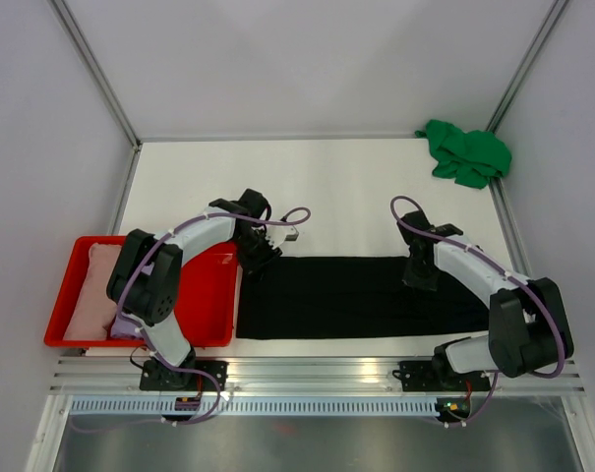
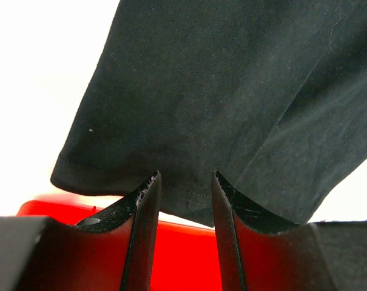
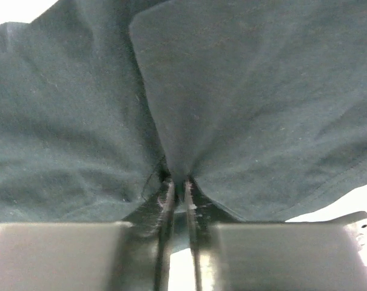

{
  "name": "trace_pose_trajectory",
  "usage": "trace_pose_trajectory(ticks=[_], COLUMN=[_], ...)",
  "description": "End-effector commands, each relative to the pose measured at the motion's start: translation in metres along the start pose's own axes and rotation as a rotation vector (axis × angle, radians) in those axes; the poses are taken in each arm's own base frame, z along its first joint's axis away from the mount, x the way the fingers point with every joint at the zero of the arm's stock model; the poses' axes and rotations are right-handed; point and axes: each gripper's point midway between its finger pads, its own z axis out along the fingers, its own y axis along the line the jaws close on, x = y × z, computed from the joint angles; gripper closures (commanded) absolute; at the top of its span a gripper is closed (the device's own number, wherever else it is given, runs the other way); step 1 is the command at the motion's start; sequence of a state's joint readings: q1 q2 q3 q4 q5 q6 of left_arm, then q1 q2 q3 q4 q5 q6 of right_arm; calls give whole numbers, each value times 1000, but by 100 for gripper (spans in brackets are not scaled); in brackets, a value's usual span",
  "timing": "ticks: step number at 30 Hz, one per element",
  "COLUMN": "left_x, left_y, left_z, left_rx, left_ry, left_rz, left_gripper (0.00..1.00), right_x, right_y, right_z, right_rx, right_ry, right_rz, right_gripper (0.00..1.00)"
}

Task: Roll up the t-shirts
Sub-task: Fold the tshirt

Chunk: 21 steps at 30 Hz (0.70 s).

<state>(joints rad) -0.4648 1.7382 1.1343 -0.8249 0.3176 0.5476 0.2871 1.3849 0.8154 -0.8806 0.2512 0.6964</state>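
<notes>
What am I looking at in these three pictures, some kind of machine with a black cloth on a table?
This is a robot: a left arm and a right arm, bolted at the near edge of a white table. The wide picture looks down from above and behind them; the other two come from a camera on each wrist, looking along that arm's two fingers. A black t-shirt, folded into a long strip, lies on the table. The right gripper is shut, pinching a fold of it. The left gripper is open at the shirt's hem, near a red tray holding a pale pink cloth and a lilac cloth. A green t-shirt lies crumpled in the far right corner.
</notes>
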Motion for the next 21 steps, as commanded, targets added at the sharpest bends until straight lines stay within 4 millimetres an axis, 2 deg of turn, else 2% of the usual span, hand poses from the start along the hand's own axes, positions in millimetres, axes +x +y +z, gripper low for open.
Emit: trace_pose_trajectory(ticks=[1,2,3,5,6,9,12,13,15,16,18,21], left_x=[-8,-8,-8,-8,-8,-11,-18,-19,-23,-22,-18,-11], left_y=[-2,-1,0,0,0,1,2,2,5,7,11,24], left_z=[-7,-7,-7,-8,-8,-8,-12,-13,-13,-12,-10,-9], left_rx=[-5,-8,-12,-13,-15,-16,-21,-24,-35,-47,-67,-139], left_ry=[-46,-45,-43,-42,-44,-50,-69,-72,-83,-77,-64,-30], left_rz=[42,40,39,39,37,26,16,14,8,-1,-7,-23], left_gripper=[55,55,55,55,55,55,55,55,55,55,54,52], right_x=[4,1,-10,-24,-38,-69,-95,-107,-123,-134,-147,-165], right_y=[11,12,11,9,10,3,-8,-25,-39,-62,-79,-113], right_z=[1,-2,-10,-22,-37,-59,-69,-65,-57,-49,-33,-16], right_rx=[-55,-56,-48,-30,-32,-17,-29,-15,-28,-12,8,81], right_ry=[25,16,-16,-59,-97,-180,-240,-248,-271,-269,-270,-266], right_rz=[-5,-7,-14,-18,-15,6,79,149,218,295,341,371], right_gripper=[80,70,53,37,35,31,32,34,40,42,41,37])
